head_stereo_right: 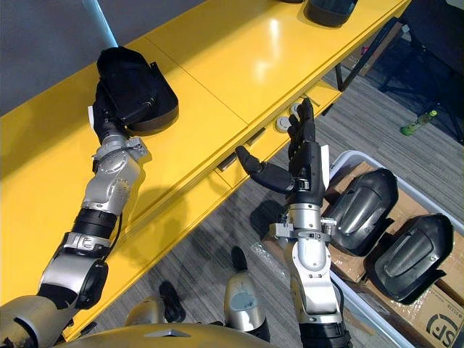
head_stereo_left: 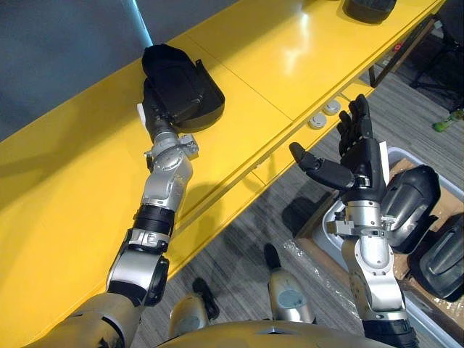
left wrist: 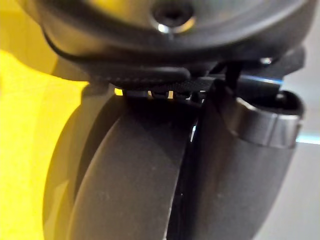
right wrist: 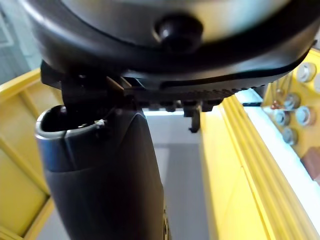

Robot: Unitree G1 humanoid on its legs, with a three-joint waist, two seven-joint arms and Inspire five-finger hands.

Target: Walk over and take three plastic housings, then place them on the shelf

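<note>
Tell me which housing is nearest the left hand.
The housing on the yellow shelf, right at the left hand. Another sits farther along the shelf; two lie in the bin.

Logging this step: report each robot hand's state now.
Left robot hand: at the black plastic housing, grip cannot be told.
Right robot hand: open, empty.

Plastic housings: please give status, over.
Left hand at one housing on yellow shelf. Right hand open, empty. Two more housings in bin. Nothing in the way.
</note>
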